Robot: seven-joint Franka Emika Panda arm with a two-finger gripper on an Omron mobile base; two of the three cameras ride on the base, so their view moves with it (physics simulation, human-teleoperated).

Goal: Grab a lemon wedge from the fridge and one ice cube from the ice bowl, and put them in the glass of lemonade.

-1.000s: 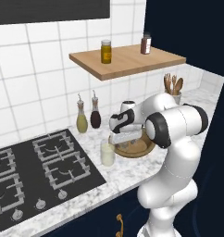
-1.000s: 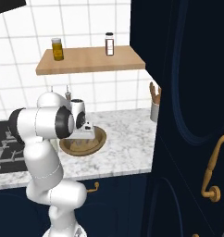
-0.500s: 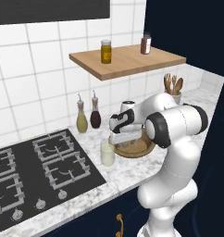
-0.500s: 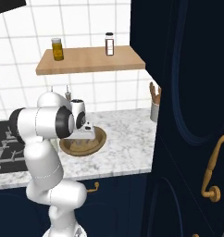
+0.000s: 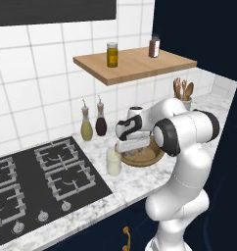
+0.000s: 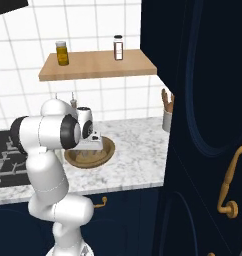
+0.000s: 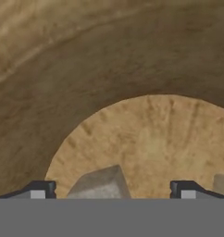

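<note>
With its pincer (image 7: 113, 190) spread wide and empty inside the wooden ice bowl (image 7: 86, 92), the robot should sink straight onto the ice cube (image 7: 101, 183) at 6 o'clock, centring it before closing.

Inside the wooden bowl (image 7: 86, 83), a pale grey ice cube (image 7: 101, 183) sits on its floor between the gripper's (image 7: 113, 190) wide-spread fingertips (image 7: 40, 189).

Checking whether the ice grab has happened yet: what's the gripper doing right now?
Gripper: open, holding nothing, down inside the wooden bowl with an ice cube between its fingertips.
</note>
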